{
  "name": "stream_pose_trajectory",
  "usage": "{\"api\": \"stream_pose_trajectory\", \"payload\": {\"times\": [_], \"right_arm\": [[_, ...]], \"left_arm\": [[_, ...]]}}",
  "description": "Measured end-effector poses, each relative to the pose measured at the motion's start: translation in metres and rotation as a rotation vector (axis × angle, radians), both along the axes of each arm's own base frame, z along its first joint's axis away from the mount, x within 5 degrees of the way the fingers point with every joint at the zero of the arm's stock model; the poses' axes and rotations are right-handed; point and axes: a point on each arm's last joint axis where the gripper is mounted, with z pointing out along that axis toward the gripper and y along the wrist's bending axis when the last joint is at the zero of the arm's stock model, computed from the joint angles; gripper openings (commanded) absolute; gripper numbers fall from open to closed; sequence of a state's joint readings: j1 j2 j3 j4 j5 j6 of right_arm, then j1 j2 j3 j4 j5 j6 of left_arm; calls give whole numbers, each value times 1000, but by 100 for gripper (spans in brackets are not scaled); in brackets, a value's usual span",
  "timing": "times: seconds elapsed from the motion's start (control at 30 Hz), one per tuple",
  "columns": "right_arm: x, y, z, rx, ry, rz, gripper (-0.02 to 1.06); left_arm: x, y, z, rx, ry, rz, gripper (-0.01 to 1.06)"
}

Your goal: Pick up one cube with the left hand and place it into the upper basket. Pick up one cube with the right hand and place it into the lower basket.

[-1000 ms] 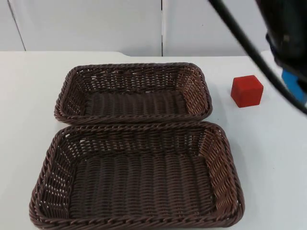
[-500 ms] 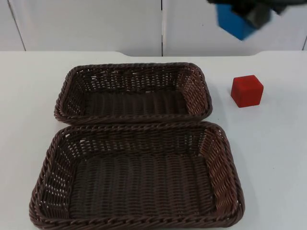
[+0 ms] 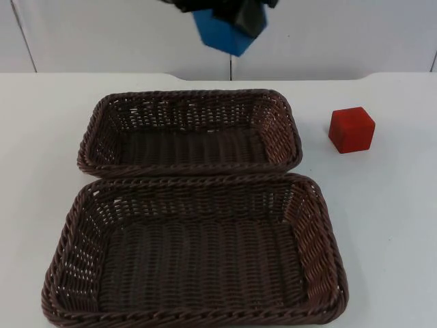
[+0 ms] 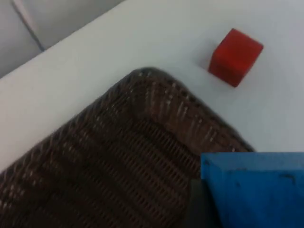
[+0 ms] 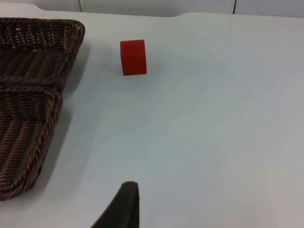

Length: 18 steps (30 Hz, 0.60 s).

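Observation:
A blue cube point(image 3: 222, 33) hangs in the air over the back rim of the upper basket point(image 3: 291, 130), with my left gripper point(image 3: 227, 19) shut on it. In the left wrist view the blue cube point(image 4: 256, 190) is close up above that basket's corner point(image 4: 147, 76). A red cube point(image 3: 351, 130) rests on the white table to the right of the upper basket, and it is also in the left wrist view point(image 4: 235, 57) and the right wrist view point(image 5: 133, 57). The lower basket point(image 3: 191, 181) holds nothing. My right gripper waits off to the right, one black fingertip point(image 5: 124, 203) above bare table.
Both brown wicker baskets lie side by side, their long rims touching. In the right wrist view the upper basket point(image 5: 42, 23) and the lower basket point(image 5: 28, 95) sit left of the red cube. White table stretches to the right of the baskets, and a grey wall closes the back.
The left gripper has carried the blue cube leftward across the back, from beyond the red cube to above the upper basket's far rim. The red cube has stayed put.

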State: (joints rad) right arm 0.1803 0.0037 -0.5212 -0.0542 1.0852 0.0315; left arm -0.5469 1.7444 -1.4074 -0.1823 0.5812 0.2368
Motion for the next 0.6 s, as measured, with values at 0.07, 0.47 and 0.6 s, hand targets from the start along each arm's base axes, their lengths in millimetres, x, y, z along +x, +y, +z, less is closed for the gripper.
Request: {"api": "stream_pose_trajectory", "payload": {"times": [0.07,0.47,0.6], "right_arm": [[0,0,0,0,0,0,105],[0,0,0,0,0,-2,105],[0,0,0,2,0,-1,105]], "left_arm": [[-4,8,-5,-1,10,20,0],[-3,53,-32,-49,72,223,0],[1,69,-41,-61,80,291,0]]}}
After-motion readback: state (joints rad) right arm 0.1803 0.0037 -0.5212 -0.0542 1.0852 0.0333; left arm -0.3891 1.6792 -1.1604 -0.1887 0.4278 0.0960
